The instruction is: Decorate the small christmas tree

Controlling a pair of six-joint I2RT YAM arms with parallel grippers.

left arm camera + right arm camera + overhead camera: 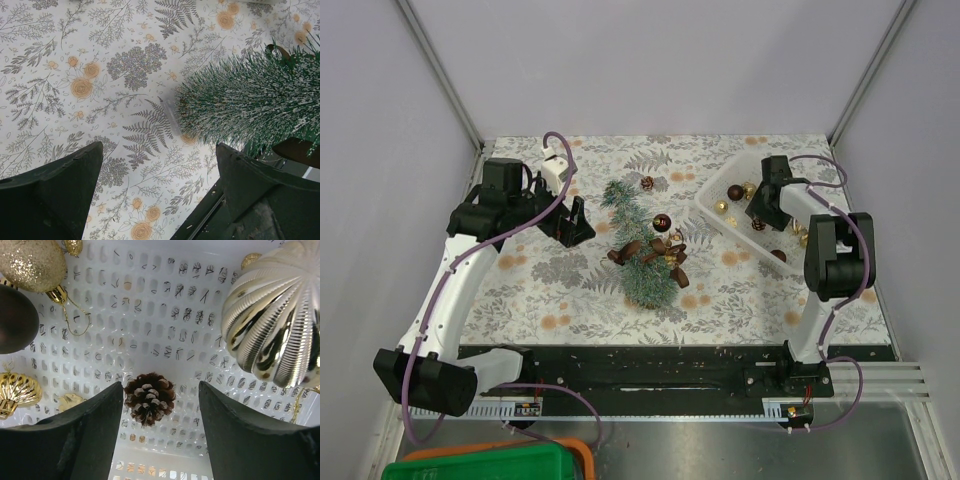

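Beside left gripper [159, 149], small christmas tree [245, 105]

Two robot arms, the left arm [455, 288] and right arm [810, 320], share one look: smooth white link shells joined by chunky black motor housings. A purple cable [408, 395] loops loosely along each. The left fingers [55, 195] are matte black wedges with blunt tips, and the right fingers [75, 440] are identical.
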